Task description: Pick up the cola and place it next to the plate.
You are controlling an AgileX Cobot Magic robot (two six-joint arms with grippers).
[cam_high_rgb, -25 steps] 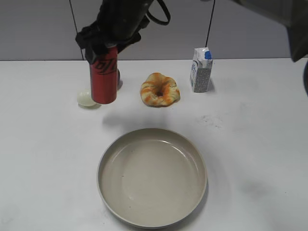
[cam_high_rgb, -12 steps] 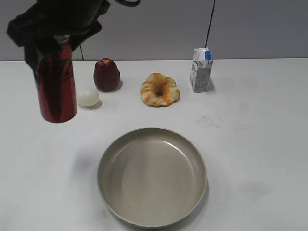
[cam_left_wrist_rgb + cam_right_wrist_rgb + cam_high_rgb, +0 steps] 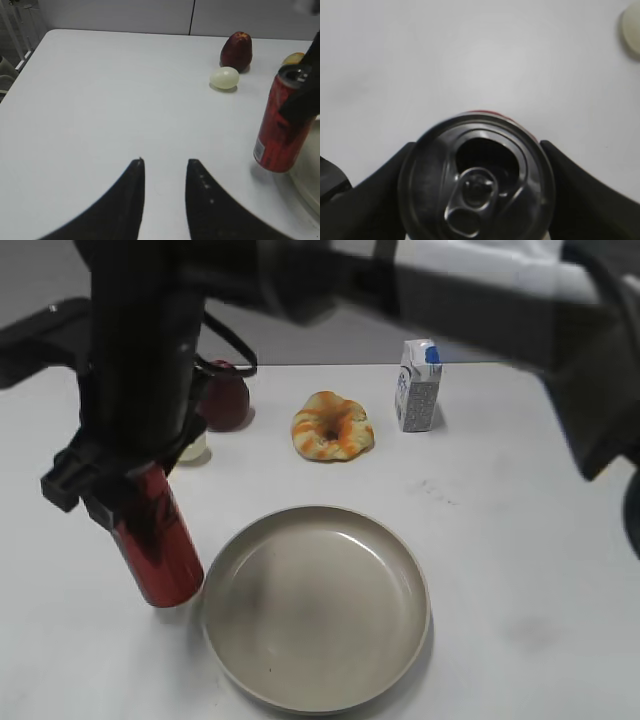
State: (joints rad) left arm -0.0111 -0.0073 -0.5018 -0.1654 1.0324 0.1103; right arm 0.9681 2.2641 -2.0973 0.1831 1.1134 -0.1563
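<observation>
The red cola can (image 3: 160, 555) hangs tilted just left of the beige plate (image 3: 318, 608), its base at or just above the table. My right gripper (image 3: 115, 495) reaches across from the right and is shut on the can's top. The right wrist view looks straight down on the can's opened silver top (image 3: 476, 175) between both fingers. The left wrist view shows the can (image 3: 281, 129) at the right, beside the plate's rim (image 3: 309, 175). My left gripper (image 3: 165, 162) is open and empty over bare table.
A dark red fruit (image 3: 228, 400) and a pale egg (image 3: 190, 448) lie behind the can. A glazed pastry (image 3: 332, 426) and a small milk carton (image 3: 418, 385) stand at the back. The right arm spans the upper view.
My right gripper carried the can from the back near the fruit, leftward, then forward and down to the plate's left side. The can now tilts.
</observation>
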